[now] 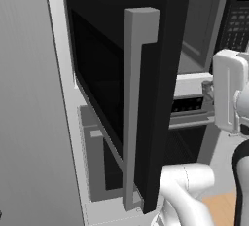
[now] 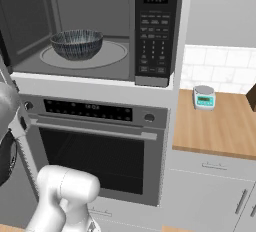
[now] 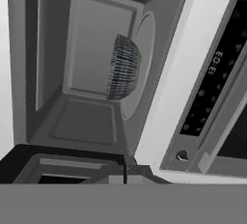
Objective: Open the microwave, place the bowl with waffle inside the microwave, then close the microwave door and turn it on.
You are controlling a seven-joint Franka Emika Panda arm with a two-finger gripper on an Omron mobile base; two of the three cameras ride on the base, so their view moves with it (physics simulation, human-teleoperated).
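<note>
Gripper (image 3: pixel 124 175) is pinched shut, holding nothing (bowl (image 2: pixel 77 44) sits inside already), so push the microwave door (image 1: pixel 146 98) near its handle (image 1: pixel 133 108), slow and steady.

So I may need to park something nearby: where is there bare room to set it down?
The wooden counter has bare wood in front of and left of the small scale. Inside the microwave, the bowl takes the left of the turntable, leaving its right part and the floor beside the keypad wall free.
</note>
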